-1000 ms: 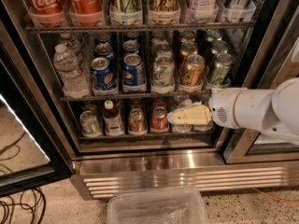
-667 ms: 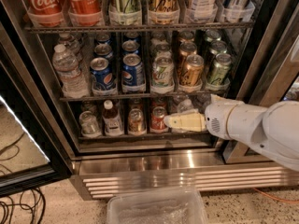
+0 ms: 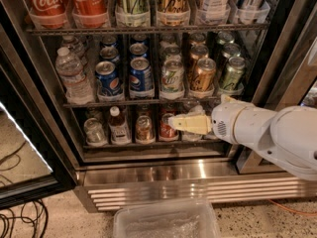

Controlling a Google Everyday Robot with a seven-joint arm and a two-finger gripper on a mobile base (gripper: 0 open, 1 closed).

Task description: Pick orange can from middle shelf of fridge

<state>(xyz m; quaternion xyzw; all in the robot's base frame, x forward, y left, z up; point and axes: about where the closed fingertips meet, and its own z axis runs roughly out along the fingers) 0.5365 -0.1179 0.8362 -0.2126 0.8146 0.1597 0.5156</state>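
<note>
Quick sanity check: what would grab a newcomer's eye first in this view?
The big white arm stretched in from the right, its gripper level with the bottom rack, below the middle shelf. Next, the red Coca-Cola bottles top left, and the orange can at the front of the middle shelf, above and right of the gripper.

Speckled floor point(image 3: 257, 224) bears 1 clear bin point(image 3: 166, 223) and cables point(image 3: 20, 222), end effector point(image 3: 172, 122) above.

The orange can point(image 3: 203, 75) stands upright on the middle shelf point(image 3: 124, 103) of the fridge point(image 3: 148, 173), front row, right of centre. The gripper point(image 3: 172, 122) hangs below that shelf.
</note>
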